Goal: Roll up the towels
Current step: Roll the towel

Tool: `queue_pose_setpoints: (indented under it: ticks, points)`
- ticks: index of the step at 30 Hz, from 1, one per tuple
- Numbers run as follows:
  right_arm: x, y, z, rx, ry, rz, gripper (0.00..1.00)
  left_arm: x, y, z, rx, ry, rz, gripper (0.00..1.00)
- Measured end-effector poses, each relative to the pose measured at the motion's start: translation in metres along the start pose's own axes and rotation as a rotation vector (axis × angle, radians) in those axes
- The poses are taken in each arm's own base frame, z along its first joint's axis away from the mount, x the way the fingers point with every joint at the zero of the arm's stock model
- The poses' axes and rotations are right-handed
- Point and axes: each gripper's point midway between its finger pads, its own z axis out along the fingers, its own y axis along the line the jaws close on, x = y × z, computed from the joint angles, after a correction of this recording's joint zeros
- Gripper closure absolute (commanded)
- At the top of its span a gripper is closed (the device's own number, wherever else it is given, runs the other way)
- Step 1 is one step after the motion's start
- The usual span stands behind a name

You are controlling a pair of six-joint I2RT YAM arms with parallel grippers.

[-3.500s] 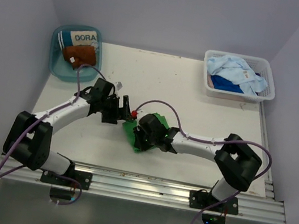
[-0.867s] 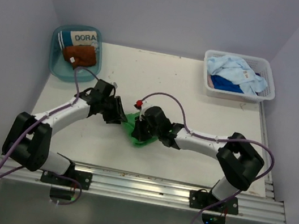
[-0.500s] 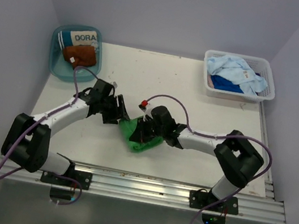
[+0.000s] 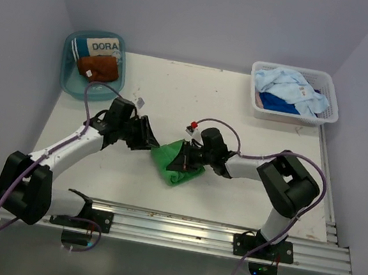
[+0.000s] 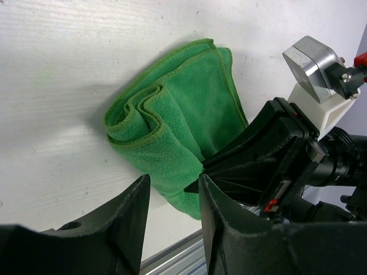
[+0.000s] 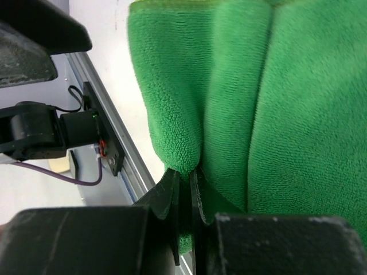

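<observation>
White table [image 4: 253, 145], scuffed, small dark specks on surface. Teal tub [image 4: 65, 81] at far left corner; white-and-teal item printed "DORA" [image 4: 104, 46] inside, toward back wall. White slatted basket [image 4: 292, 117] at far right corner. Metal rail [image 4: 176, 225] along near edge. Plain grey walls [image 4: 211, 15] around.

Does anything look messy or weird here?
Nothing is broken or spilled. The green towel in the middle is a loose, lumpy bundle, not a neat roll, pinched by the right hand. The light blue towels lie crumpled in the white basket.
</observation>
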Motion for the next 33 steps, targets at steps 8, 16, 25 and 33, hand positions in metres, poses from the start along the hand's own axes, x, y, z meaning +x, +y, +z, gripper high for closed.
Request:
queue_pose_setpoints:
  ticks: [8,16,25,33]
  points:
    - [0.004,-0.006,-0.002,-0.013,-0.005,0.045,1.00,0.011,-0.005,0.014,0.050,0.047,0.012,0.60]
    - [0.006,-0.010,-0.002,-0.044,-0.009,0.082,1.00,0.024,-0.019,0.033,0.097,0.091,0.044,0.61]
    - [0.007,-0.015,-0.002,-0.032,-0.013,0.105,0.87,0.038,0.001,0.073,0.033,0.161,0.032,0.65]
    - [0.001,-0.019,-0.038,0.212,-0.107,0.007,0.46,0.037,-0.009,0.083,0.056,0.190,0.050,0.65]
